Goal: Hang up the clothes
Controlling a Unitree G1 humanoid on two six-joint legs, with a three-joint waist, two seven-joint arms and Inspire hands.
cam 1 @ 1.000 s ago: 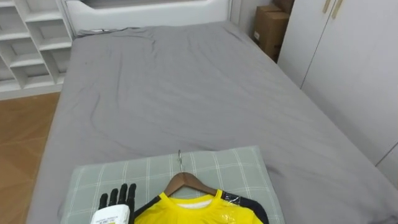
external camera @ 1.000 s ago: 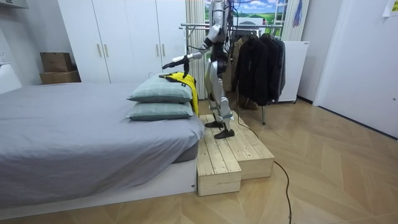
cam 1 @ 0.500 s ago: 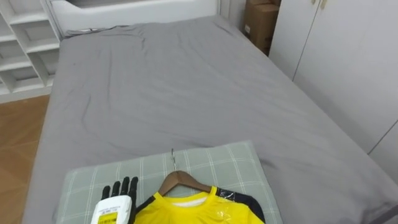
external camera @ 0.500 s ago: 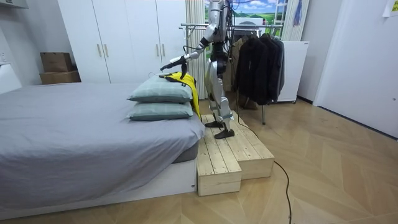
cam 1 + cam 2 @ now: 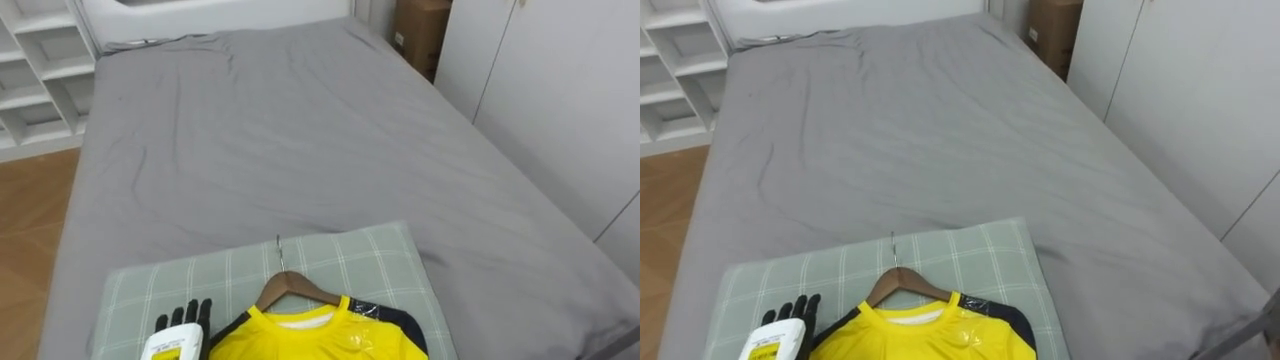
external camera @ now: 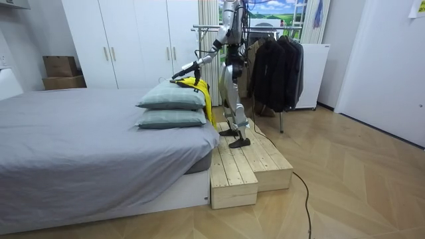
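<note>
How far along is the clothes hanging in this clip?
Done: the yellow shirt is on its wooden hanger, lying on the checked pillow. In hand: nothing; the left hand is open beside it. Left: grasp the hanger and carry it to the clothes rack behind the robot.

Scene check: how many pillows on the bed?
2, stacked at the end of the bed nearest the robot: upper pillow under the yellow shirt, lower pillow beneath it. More may hide behind them.
</note>
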